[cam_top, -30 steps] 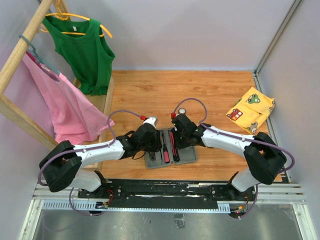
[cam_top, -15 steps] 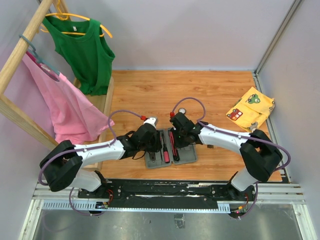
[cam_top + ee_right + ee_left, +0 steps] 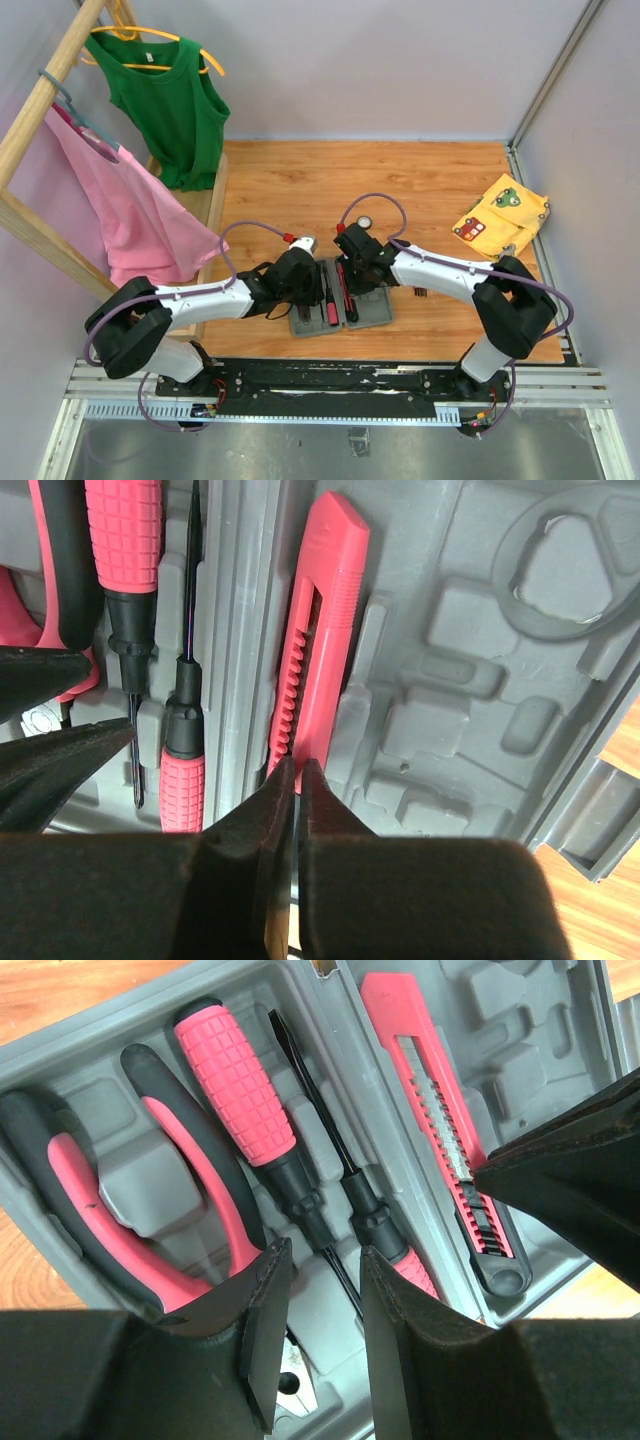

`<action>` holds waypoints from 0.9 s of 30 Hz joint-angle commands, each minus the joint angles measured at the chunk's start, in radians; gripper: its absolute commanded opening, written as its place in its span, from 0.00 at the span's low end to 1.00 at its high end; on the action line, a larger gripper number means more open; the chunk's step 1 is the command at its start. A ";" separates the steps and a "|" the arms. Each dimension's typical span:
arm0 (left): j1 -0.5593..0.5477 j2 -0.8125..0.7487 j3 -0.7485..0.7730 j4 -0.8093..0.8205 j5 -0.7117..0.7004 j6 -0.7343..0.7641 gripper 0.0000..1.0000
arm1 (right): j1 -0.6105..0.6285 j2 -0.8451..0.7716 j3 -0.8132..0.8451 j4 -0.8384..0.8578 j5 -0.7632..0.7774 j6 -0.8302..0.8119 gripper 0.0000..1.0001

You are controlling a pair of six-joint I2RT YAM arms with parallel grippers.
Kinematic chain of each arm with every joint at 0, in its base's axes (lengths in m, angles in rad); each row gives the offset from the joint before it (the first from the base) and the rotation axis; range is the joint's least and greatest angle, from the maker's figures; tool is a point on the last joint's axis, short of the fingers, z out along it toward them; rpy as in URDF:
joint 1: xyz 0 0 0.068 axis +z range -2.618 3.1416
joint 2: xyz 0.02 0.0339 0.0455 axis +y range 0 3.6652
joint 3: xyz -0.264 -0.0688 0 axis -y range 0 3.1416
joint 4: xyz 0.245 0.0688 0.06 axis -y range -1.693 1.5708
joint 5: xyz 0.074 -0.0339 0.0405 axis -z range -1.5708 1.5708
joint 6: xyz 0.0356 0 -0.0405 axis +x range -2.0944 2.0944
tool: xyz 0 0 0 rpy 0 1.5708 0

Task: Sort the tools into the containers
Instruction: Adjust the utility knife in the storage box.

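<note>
Both arms are crowding over the open tool case (image 3: 378,312). The left claw (image 3: 320,1265) is hanging over the screwdrivers (image 3: 240,1090) and the right claw (image 3: 298,770) over the cutter (image 3: 322,630), leaving only a narrow gap between them. The far bench (image 3: 300,185) is lying open. A yellow cloth (image 3: 500,220) is occupying the right edge, and hanging shirts (image 3: 140,220) are blocking the left.

No text, brand, number or sign can be read anywhere, neither on the grey case (image 3: 372,312), nor on the tools (image 3: 232,1080) at the centre, nor on the yellow cloth (image 3: 500,218) at the right of the top view.
</note>
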 commanded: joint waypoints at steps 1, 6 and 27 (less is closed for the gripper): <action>-0.010 0.010 0.008 0.022 0.000 0.016 0.38 | 0.036 0.143 -0.085 -0.099 0.038 0.014 0.01; -0.010 0.012 0.001 0.025 -0.001 0.011 0.38 | 0.042 0.184 -0.093 -0.107 0.049 0.016 0.01; -0.010 0.011 0.007 0.022 -0.008 0.015 0.37 | 0.045 0.094 -0.076 -0.137 0.079 0.002 0.06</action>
